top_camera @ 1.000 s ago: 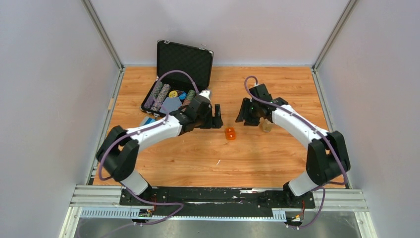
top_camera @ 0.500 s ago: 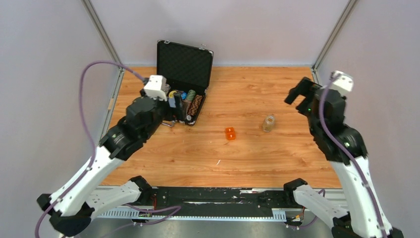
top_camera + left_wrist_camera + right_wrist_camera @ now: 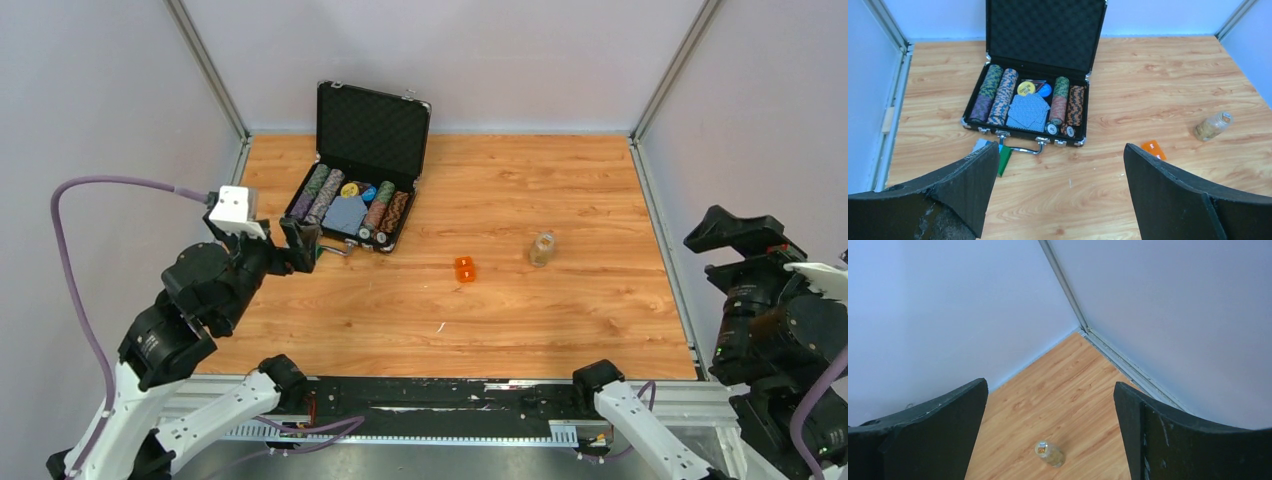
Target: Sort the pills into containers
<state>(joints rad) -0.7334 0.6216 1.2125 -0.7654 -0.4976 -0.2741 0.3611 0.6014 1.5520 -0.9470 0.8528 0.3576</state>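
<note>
The containers (image 3: 465,268) are a tiny translucent orange box lying alone mid-table, also seen in the left wrist view (image 3: 1153,149). No loose pills show. A small clear bottle (image 3: 542,248) with tan contents stands to the right of the orange box; both wrist views show it (image 3: 1213,126) (image 3: 1049,453). My left gripper (image 3: 303,243) hangs open and empty at the left, far from the box (image 3: 1060,146). At the far right edge my right gripper (image 3: 745,240) is raised, open and empty, well back from the bottle (image 3: 1050,384).
An open black foam-lined case (image 3: 372,125) holding chip rows and cards sits at the back left (image 3: 1045,30). A green and blue flat piece (image 3: 1004,159) lies by its handle. Metal frame rails (image 3: 655,215) and grey walls border the wooden table (image 3: 420,320).
Both arms have drawn back from the middle of the table to the near left and right sides and risen. Both grippers have opened wide.
</note>
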